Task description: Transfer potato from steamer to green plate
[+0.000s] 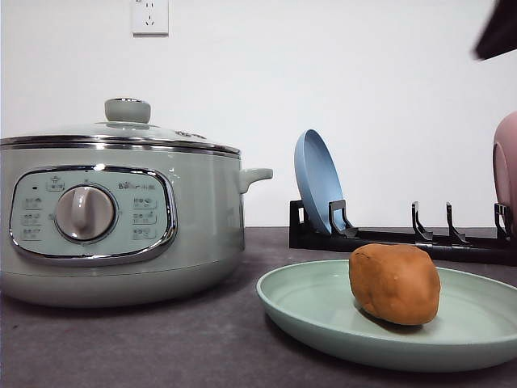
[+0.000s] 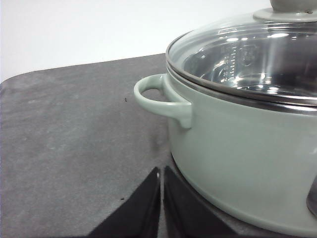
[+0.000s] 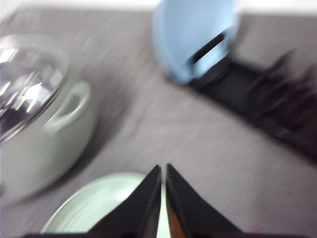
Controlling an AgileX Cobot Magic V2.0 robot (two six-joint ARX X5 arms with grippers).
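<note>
The orange-brown potato (image 1: 396,283) lies on the green plate (image 1: 307,311) at the front right of the table. To the left stands the sage-green steamer (image 1: 121,218), its glass lid (image 1: 127,109) on. My left gripper (image 2: 161,171) is shut and holds nothing, low beside the steamer (image 2: 237,158) near its side handle (image 2: 158,96). My right gripper (image 3: 163,168) is shut too, above the far part of the green plate (image 3: 99,208), in a blurred picture. A thin orange-brown sliver (image 3: 170,225) shows under its fingers. The steamer (image 3: 39,144) lies off to one side of it.
Behind the green plate, a black dish rack (image 1: 404,238) holds an upright blue plate (image 1: 317,182), with a pink dish (image 1: 506,170) at the right edge. A dark part of my right arm (image 1: 499,28) hangs at the top right. The tabletop (image 2: 74,139) is grey.
</note>
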